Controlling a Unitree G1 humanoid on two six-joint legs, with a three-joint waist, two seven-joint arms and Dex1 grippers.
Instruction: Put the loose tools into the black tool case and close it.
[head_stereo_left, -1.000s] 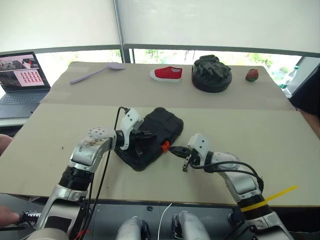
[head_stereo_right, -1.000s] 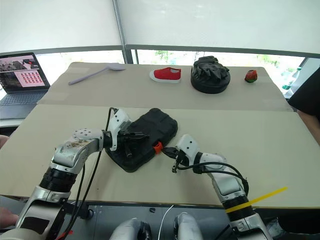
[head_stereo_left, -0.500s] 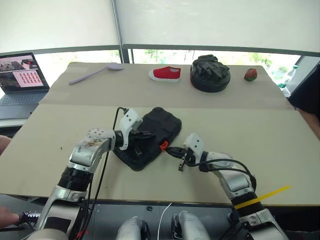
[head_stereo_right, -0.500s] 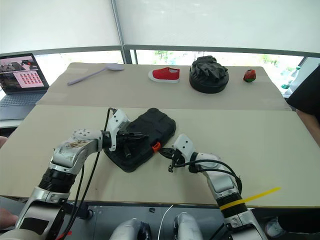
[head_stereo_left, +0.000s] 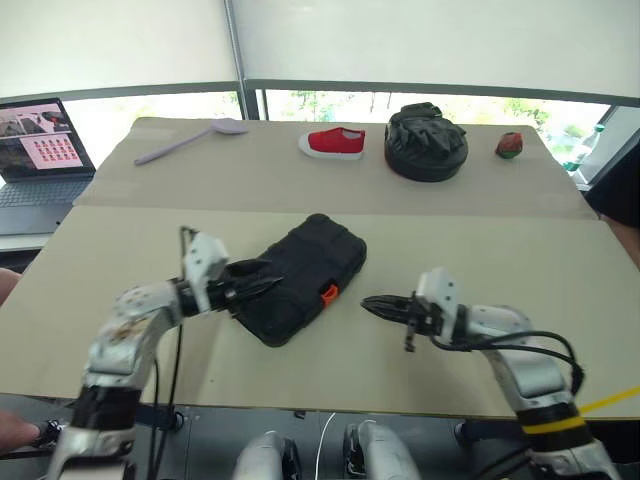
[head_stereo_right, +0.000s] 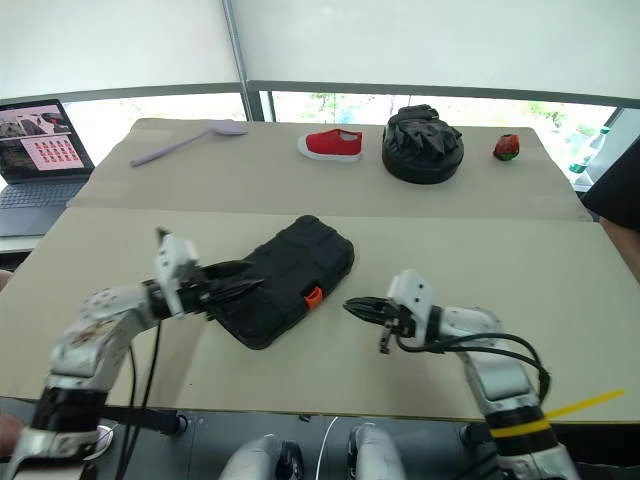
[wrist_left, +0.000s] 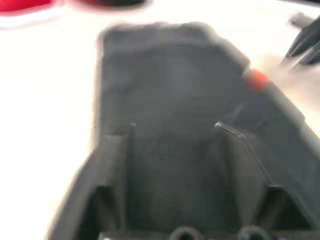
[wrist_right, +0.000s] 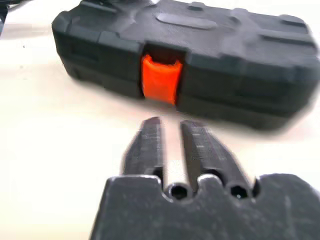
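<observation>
The black tool case (head_stereo_left: 303, 277) lies shut in the middle of the table (head_stereo_left: 480, 250), turned at a slant, with its orange latch (head_stereo_left: 327, 294) on the side that faces the right gripper (head_stereo_left: 372, 303). No words or brand marks can be read on the case lid. The left gripper (head_stereo_left: 262, 279) is at the near left end of the case, and its two black fingers are spread apart with nothing between them; one fingertip is right at the case edge, but it is hard to tell if it touches. The right gripper is a little way off from the latch, pointing at it, and it does not touch the case. Its fingers (wrist_right: 150, 145) have a thin gap between them and hold nothing. At the far side of the table are a long lilac spoon (head_stereo_left: 185, 141), a red shoe (head_stereo_left: 334, 142), a round black bag (head_stereo_left: 426, 143) and a small red and green thing (head_stereo_left: 510, 146). A laptop (head_stereo_left: 40, 150) sits off to the left with small pictures on its screen, too tiny to read.
</observation>
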